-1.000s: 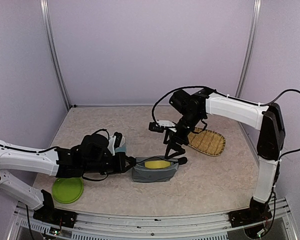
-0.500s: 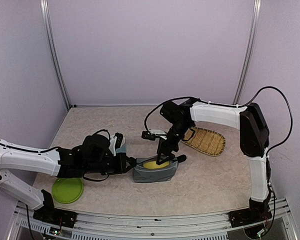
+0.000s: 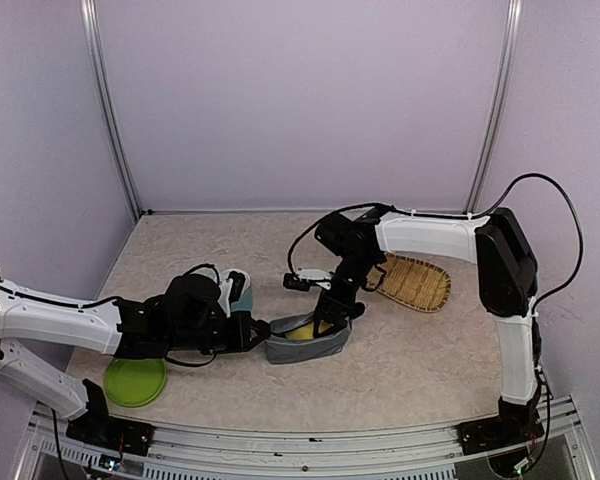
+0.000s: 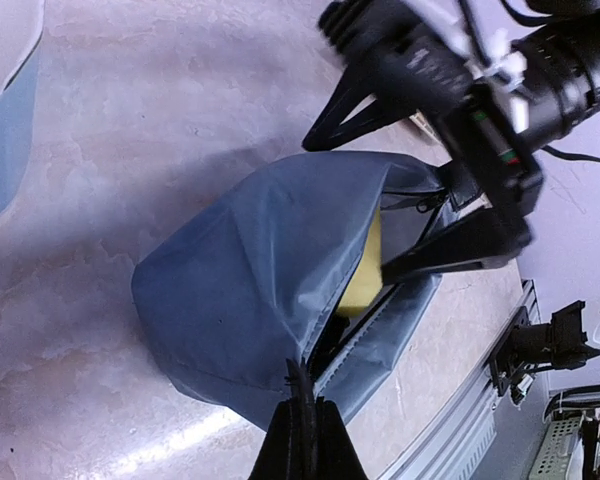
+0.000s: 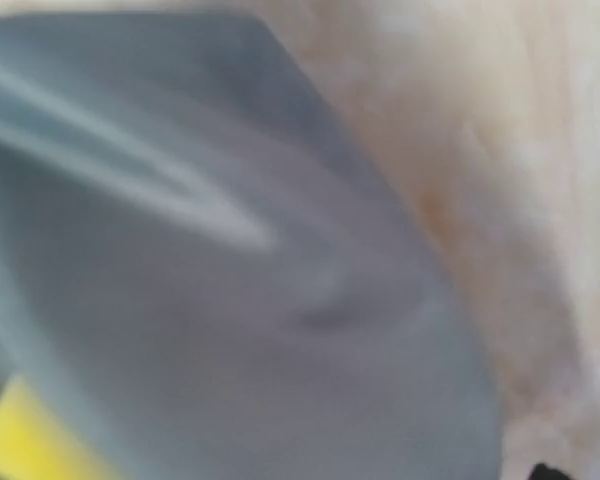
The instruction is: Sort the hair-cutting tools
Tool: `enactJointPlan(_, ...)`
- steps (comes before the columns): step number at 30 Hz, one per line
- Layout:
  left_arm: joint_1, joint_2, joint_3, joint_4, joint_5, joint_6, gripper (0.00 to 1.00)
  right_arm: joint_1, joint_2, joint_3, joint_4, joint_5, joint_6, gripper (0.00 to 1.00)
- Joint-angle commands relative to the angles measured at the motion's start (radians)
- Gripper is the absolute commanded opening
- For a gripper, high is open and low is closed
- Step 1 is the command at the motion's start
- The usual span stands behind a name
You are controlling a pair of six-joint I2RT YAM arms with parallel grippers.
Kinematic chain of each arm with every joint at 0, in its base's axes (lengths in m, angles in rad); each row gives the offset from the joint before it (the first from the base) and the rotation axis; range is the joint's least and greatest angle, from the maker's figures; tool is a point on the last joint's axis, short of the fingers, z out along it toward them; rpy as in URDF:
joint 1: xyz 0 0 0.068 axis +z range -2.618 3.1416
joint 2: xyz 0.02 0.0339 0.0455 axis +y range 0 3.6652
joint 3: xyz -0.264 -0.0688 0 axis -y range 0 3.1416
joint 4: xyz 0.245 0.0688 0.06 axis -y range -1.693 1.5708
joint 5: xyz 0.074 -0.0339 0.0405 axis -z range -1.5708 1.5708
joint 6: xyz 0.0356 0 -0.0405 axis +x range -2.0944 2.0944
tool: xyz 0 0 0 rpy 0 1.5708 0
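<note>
Left claw (image 4: 302, 432) is pinched tight on the near edge of the grey pouch (image 4: 240, 290), right at the zip line, with its arm stretched low along the table (image 3: 410, 360). Right claw (image 3: 329, 318) comes down from the far side with its fingers spread wide: in the left wrist view one finger (image 4: 450, 252) reaches into the pouch's open mouth and the other (image 4: 345, 95) stands outside, beyond the far wall of the fabric. Only the pouch's far wall shows between those fingers, not gripped. A yellow sponge (image 4: 365, 275) sits inside the pouch, just beside the inner finger. The right wrist view is blurred and gives only grey fabric with a yellow corner at the lower left. The hair-cutting tools cannot be made out in any view; whether they lie in the pouch cannot be told. A light-blue cup (image 3: 239, 291) stands just behind the left wrist, a green plate (image 3: 135, 381) lies near the left arm's base, and a bamboo tray (image 3: 417, 283) rests beyond the right forearm, apart from the pouch
</note>
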Motion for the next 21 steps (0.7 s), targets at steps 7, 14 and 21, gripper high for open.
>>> enactJointPlan(7,0.001,-0.041,0.113,-0.114,-0.1,0.137,0.33,-0.061,-0.211,0.06,-0.139,-0.16,-0.077,1.0)
enactJointPlan(14,-0.014,0.006,0.228,-0.133,-0.033,0.229,0.37,-0.198,-0.242,-0.1,-0.102,-0.183,-0.044,1.0)
enactJointPlan(21,-0.033,0.225,0.354,-0.073,0.114,0.197,0.17,-0.262,-0.193,-0.157,-0.123,-0.316,-0.042,0.76)
